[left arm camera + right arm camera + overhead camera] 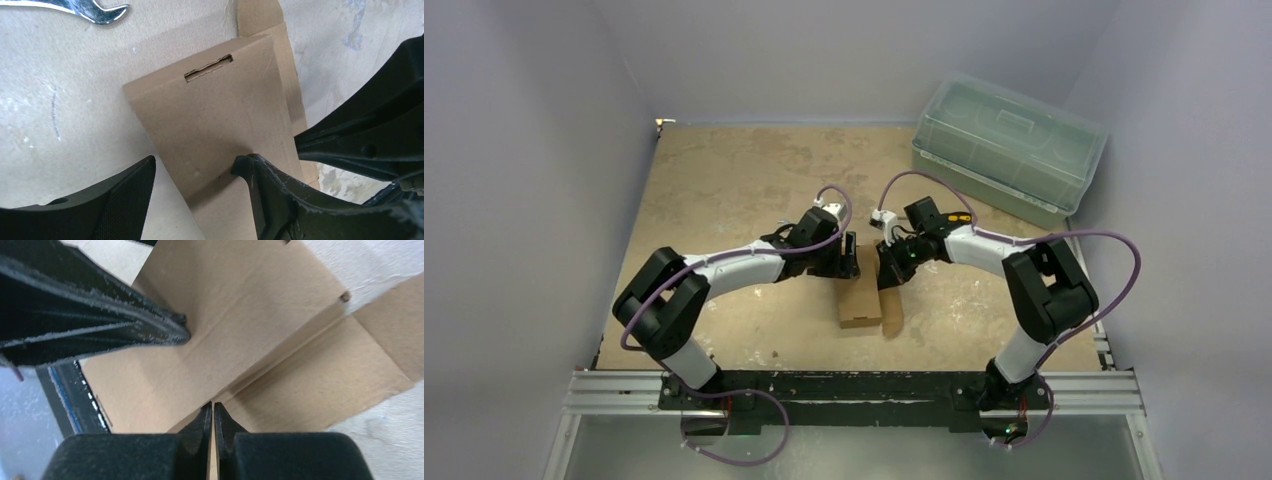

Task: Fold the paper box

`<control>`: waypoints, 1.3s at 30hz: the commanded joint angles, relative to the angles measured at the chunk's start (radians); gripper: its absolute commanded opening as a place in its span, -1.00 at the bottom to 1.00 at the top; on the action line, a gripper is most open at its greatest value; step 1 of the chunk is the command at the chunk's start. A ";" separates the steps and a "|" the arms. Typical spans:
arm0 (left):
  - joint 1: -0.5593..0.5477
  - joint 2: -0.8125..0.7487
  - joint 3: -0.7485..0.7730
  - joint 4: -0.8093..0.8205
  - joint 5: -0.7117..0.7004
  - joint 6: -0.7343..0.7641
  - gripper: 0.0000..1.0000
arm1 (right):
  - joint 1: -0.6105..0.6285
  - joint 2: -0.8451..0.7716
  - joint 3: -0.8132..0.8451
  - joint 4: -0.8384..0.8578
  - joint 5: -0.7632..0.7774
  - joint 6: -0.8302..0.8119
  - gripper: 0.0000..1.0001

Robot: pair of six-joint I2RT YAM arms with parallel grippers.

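Axis of paper box [861, 303] runs near-to-far, its far end between left gripper [195, 169], jaws apart astride the panel, and right gripper [214, 409], jaws closed at the crease.

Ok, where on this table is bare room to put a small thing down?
The table is barest at the back left, between the left wall and the green bin. A smaller strip lies by the front rail, right of the paper box. The centre is crowded: the left gripper and the right gripper meet over the box.
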 commanded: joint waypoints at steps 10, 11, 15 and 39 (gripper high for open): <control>0.086 0.041 0.029 -0.134 0.045 0.318 0.35 | -0.024 -0.230 0.012 0.014 -0.029 -0.129 -0.57; 0.088 0.047 0.031 -0.135 0.051 0.323 0.35 | -0.023 -0.272 0.001 0.010 -0.039 -0.213 -0.49; 0.091 0.058 0.029 -0.125 0.071 0.326 0.35 | -0.020 -0.496 -0.113 -0.029 -0.162 -0.665 0.76; 0.095 0.055 -0.019 -0.063 0.096 0.223 0.33 | 0.296 -0.544 -0.515 0.150 0.066 -1.447 0.10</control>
